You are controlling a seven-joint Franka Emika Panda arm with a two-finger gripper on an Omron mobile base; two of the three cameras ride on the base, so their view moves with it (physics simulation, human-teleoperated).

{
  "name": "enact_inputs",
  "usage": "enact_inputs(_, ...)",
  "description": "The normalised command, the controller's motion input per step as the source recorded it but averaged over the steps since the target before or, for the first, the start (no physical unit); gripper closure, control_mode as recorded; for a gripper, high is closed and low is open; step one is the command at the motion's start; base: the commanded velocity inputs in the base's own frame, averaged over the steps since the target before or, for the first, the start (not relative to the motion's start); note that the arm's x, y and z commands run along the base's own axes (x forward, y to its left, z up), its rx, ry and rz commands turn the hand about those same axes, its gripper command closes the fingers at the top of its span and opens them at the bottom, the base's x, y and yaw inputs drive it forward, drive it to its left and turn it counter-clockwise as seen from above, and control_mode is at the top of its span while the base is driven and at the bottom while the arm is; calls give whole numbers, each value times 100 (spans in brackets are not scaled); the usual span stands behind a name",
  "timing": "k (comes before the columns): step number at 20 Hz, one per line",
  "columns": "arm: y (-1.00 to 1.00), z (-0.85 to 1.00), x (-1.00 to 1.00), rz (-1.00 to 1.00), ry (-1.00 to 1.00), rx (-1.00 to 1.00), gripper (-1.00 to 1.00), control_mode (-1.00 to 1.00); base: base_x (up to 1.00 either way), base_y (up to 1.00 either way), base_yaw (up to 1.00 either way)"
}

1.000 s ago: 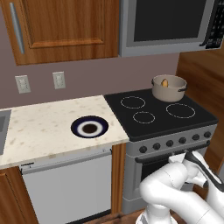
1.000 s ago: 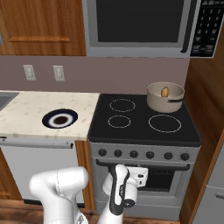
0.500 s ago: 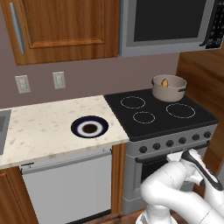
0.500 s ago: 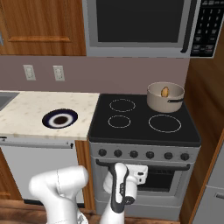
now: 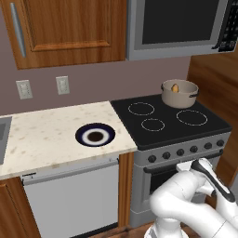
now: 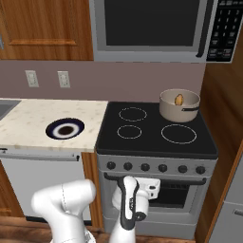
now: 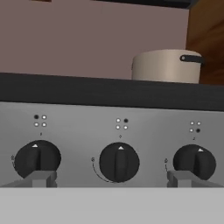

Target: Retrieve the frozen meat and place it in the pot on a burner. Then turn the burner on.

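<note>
The beige-grey pot (image 5: 179,93) (image 6: 179,105) stands on the stove's back right burner. Inside it lies the frozen meat (image 5: 175,88) (image 6: 179,99), a small orange-yellow lump. My gripper (image 6: 153,184) (image 5: 189,165) is open, low in front of the stove's control panel, just below the knob row. In the hand view the middle knob (image 7: 119,162) sits between my spread fingertips (image 7: 41,177), apart from them, with a knob on either side (image 7: 37,159) (image 7: 194,162). The pot (image 7: 166,66) rises behind the panel at upper right. Nothing is held.
A dark blue-rimmed plate (image 5: 95,135) (image 6: 65,128) lies on the speckled counter (image 5: 42,139) left of the stove. A microwave (image 6: 152,23) hangs above the cooktop. A wooden panel (image 6: 223,118) borders the stove on the right; a dishwasher (image 5: 69,200) is on the left.
My hand has crept slightly up and closer to the knob row. The jaws stay open; pot, meat and plate have not moved.
</note>
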Motion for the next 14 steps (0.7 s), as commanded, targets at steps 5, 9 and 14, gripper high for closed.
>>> enact_inputs(5,0,0,24,0,0,0,-100,-100,0,0,0)
enact_inputs(9,0,0,21,0,0,0,-100,-100,0,0,0)
enact_inputs(14,0,0,8,0,0,0,-100,-100,0,0,0)
